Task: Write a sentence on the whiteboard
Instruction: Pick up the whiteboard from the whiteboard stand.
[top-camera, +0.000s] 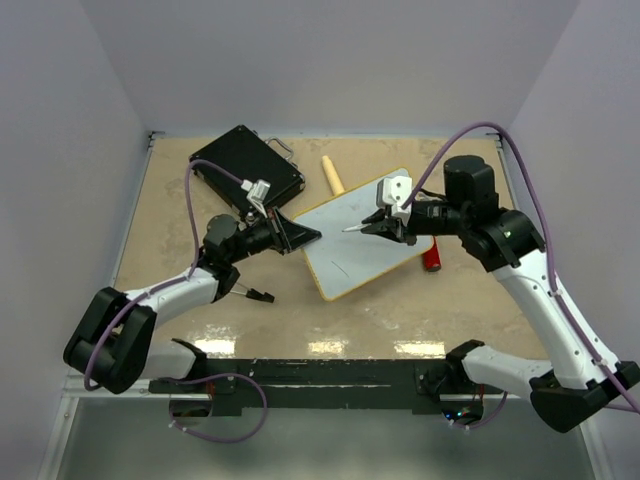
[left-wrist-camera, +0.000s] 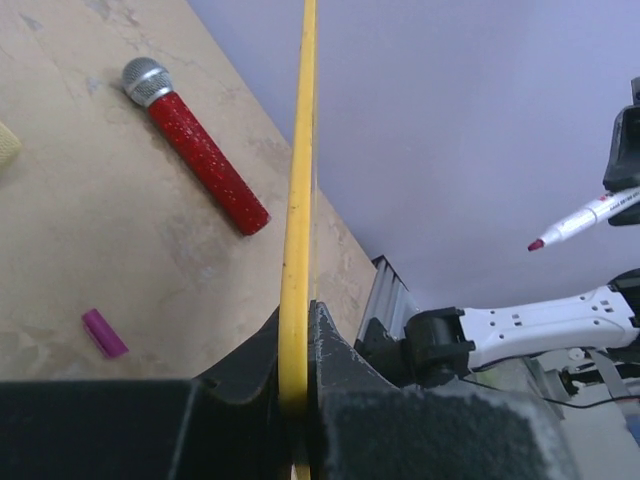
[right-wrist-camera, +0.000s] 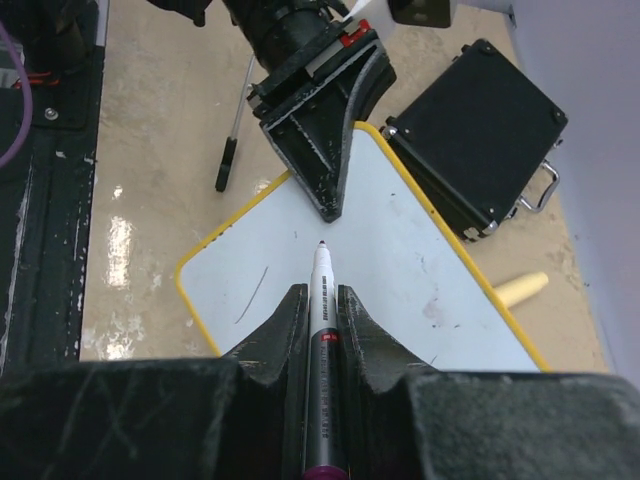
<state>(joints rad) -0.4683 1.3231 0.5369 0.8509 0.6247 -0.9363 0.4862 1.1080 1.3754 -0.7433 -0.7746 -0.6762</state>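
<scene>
The whiteboard (top-camera: 360, 245), white with a thin yellow frame, is held up tilted over the middle of the table. My left gripper (top-camera: 305, 235) is shut on its left yellow edge, which shows edge-on in the left wrist view (left-wrist-camera: 298, 180) between my fingers. My right gripper (top-camera: 378, 227) is shut on a white marker (right-wrist-camera: 322, 290) with a dark magenta tip. The tip points at the board (right-wrist-camera: 420, 250) just short of the left gripper (right-wrist-camera: 330, 200); I cannot tell if it touches. No magenta sentence shows on the board, only a faint thin stroke (right-wrist-camera: 250, 295) and small smudges.
A black case (top-camera: 247, 165) lies at the back left. A red microphone (left-wrist-camera: 200, 150) lies right of the board. A pale wooden handle (top-camera: 332, 175) lies behind it. A magenta cap (left-wrist-camera: 104, 332) and a thin black tool (top-camera: 255, 293) lie on the table.
</scene>
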